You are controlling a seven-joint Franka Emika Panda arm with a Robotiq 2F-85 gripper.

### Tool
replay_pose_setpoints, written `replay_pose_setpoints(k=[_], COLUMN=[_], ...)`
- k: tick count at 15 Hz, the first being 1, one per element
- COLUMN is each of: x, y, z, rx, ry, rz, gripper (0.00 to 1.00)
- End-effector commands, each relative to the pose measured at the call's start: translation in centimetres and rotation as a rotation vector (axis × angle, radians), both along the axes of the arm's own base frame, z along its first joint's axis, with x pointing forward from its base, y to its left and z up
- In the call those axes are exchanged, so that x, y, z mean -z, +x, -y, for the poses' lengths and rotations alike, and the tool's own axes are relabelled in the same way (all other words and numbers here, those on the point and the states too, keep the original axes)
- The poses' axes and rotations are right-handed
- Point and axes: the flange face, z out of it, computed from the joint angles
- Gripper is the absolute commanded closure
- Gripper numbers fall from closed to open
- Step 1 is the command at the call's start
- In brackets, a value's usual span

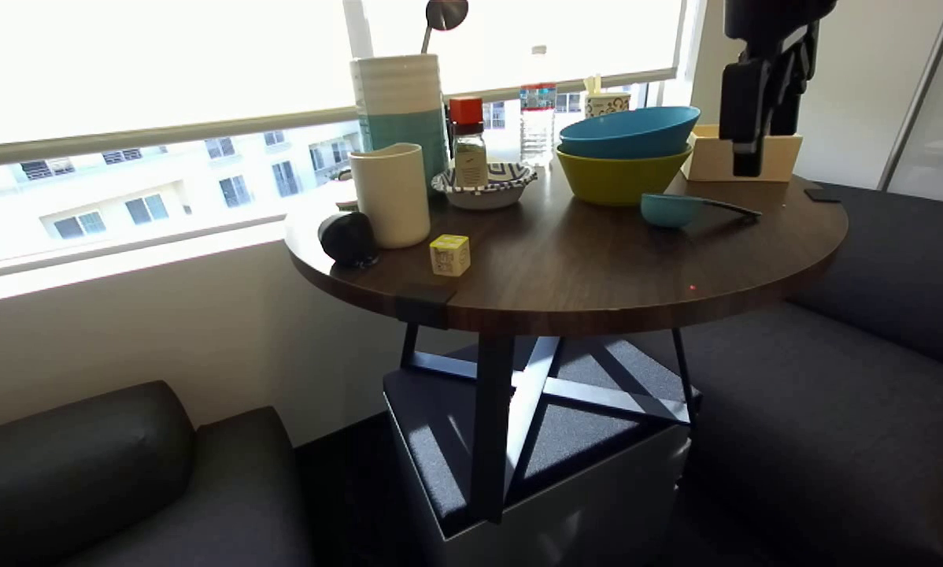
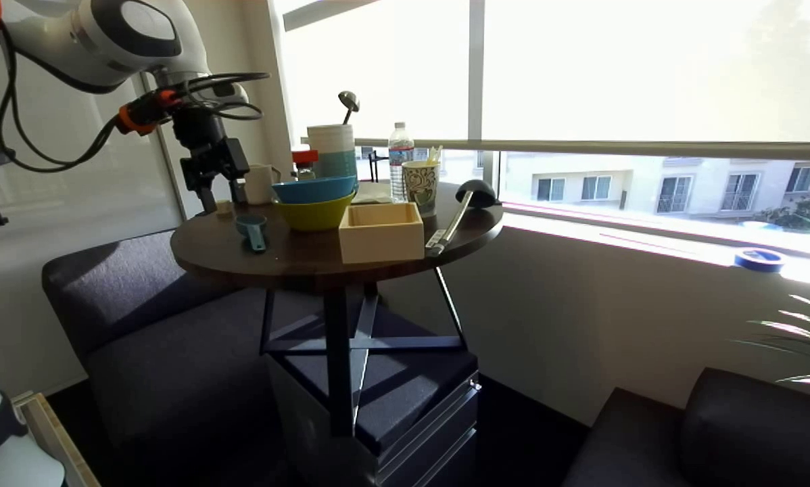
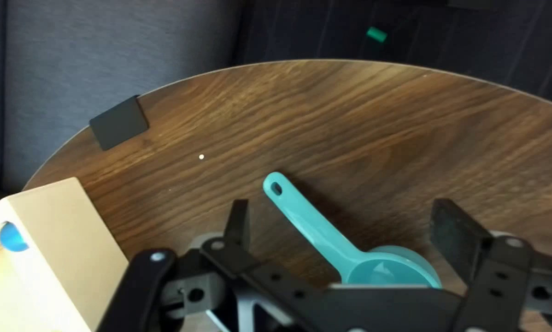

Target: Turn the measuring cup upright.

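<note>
The teal measuring cup (image 1: 668,211) lies on the round wooden table, its open side facing up and its handle sloping down to one side. It also shows in an exterior view (image 2: 251,226). In the wrist view the measuring cup (image 3: 316,226) lies below the jaws. Its handle points to the upper left and the lower part of its bowl is hidden by the gripper body. My gripper (image 3: 343,210) is open and empty, with its fingers wide apart. In both exterior views the gripper (image 1: 767,150) hangs in the air above the table, not touching the measuring cup (image 2: 251,226).
A blue bowl (image 1: 633,130) sits in a yellow-green bowl (image 1: 617,179) close to the cup. A wooden box (image 2: 382,243) stands near the table edge, beside a ladle (image 2: 460,216). A white mug (image 1: 393,197), a letter block (image 1: 449,256) and a bottle (image 1: 538,118) stand farther off.
</note>
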Motion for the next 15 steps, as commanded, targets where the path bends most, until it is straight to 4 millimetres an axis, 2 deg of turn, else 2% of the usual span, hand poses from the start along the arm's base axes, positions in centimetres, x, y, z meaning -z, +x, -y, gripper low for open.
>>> replay_pose_setpoints(k=[1,7,14,15], x=[-1.9,-4.3,-7.4,-6.7], y=[-0.3,-0.7,-1.7,-1.1], z=[0.7,2.4,3.0,3.0], rx=[0.030,0.046,0.031,0.035], ry=[0.194,0.433,0.485,0.452], rz=[-0.053,0.008,0.146,0.092], gripper=[0.00,0.00,0.00,0.00])
